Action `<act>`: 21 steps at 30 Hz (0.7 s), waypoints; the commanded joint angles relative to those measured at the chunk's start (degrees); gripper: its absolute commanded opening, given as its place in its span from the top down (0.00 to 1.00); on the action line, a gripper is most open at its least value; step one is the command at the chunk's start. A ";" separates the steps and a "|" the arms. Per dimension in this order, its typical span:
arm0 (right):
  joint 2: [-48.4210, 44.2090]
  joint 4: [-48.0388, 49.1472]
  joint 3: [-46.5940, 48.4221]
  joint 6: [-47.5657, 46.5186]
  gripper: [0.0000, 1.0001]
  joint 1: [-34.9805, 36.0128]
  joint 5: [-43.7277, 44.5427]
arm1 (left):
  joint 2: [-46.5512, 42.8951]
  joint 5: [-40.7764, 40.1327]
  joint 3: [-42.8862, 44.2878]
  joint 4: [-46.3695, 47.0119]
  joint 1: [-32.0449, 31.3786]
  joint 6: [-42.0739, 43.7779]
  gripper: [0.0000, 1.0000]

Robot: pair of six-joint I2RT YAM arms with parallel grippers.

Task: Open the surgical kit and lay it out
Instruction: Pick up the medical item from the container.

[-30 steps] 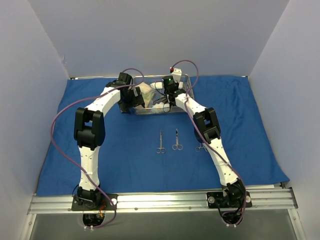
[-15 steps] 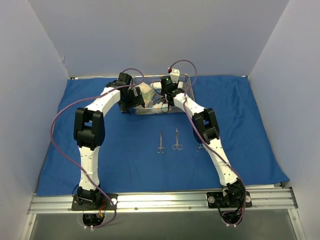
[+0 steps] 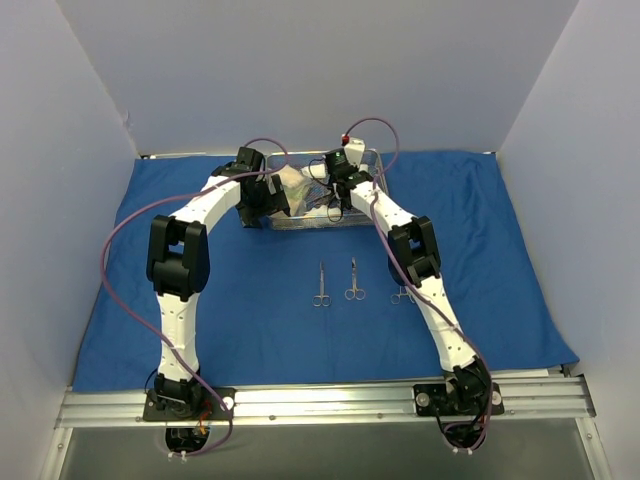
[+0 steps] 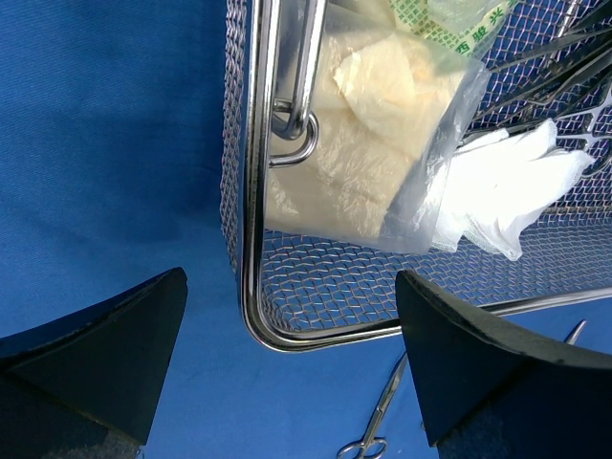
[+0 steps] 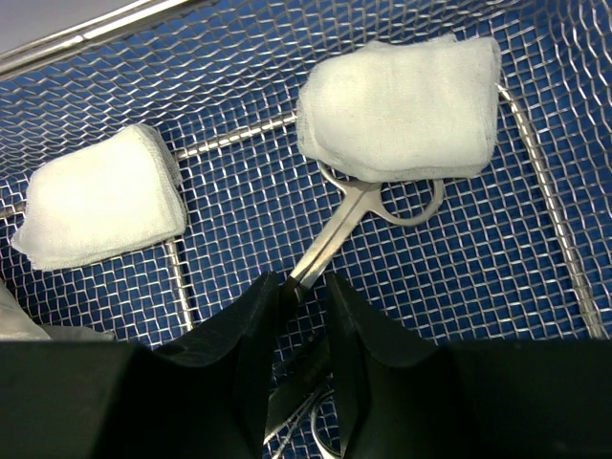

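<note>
Your right end effector (image 5: 302, 287) is closing on the scissors (image 5: 359, 206); the gauze pad (image 5: 397, 96) on their loops just ahead may snag as you lift; left end effector (image 4: 290, 296) spread.

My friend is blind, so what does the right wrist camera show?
The right gripper straddles a steel scissors-like tool in the wire-mesh tray. One white gauze pad covers part of its ring handles; another gauze pad lies left.
</note>
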 commanded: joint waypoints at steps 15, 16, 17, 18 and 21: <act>3.14 -11.12 -2.73 6.29 0.96 -3.39 -0.85 | -4.77 1.04 -2.58 1.15 -0.58 0.20 0.00; 2.96 -11.03 -3.08 6.29 1.00 -3.48 -0.50 | -4.77 0.95 -2.57 1.15 -0.50 0.29 0.00; 2.70 -10.25 -4.22 6.21 1.00 -3.48 -0.06 | -4.77 0.95 -2.57 1.07 -0.49 0.29 0.00; 1.57 -9.37 -5.19 6.03 1.00 -3.56 0.81 | -4.77 0.95 -2.49 1.07 -0.49 0.29 0.00; -2.64 -2.89 -10.70 4.98 1.00 -2.95 2.30 | -4.42 1.21 -2.14 1.15 -0.49 0.29 0.00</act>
